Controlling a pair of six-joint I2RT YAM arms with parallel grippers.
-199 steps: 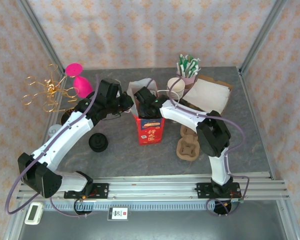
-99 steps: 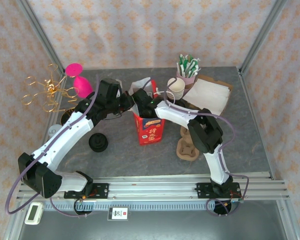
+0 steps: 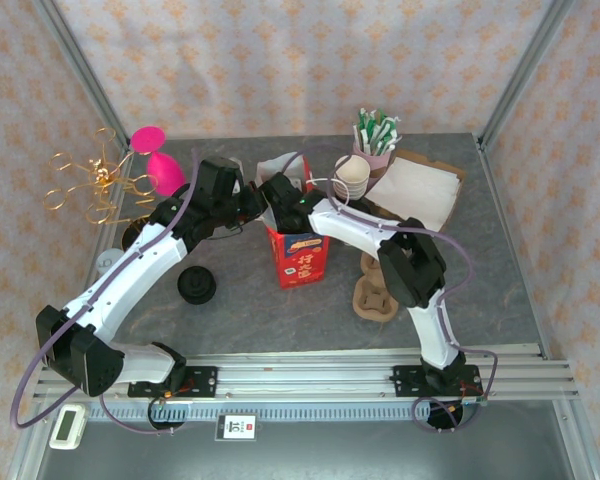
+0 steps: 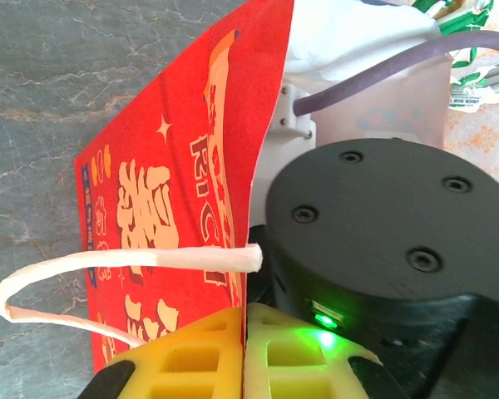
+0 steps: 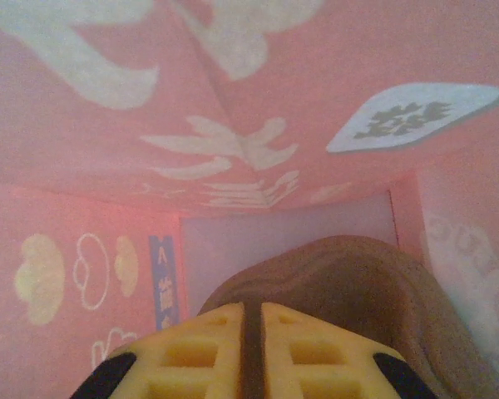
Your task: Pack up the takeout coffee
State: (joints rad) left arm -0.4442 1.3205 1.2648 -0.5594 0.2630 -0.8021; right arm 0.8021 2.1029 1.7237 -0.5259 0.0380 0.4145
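currently left jaws are pinching the red bag (image 4: 175, 208) at its rim, right jaws are gripping a brown carrier (image 5: 333, 278) inside; i'm counting the cups (image 3: 352, 177) as unpacked.

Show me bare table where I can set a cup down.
Free: the strip between the red bag and the front rail, and the right side beyond the cup carriers. Crowded: around the bag, and the back right with paper cups and box.
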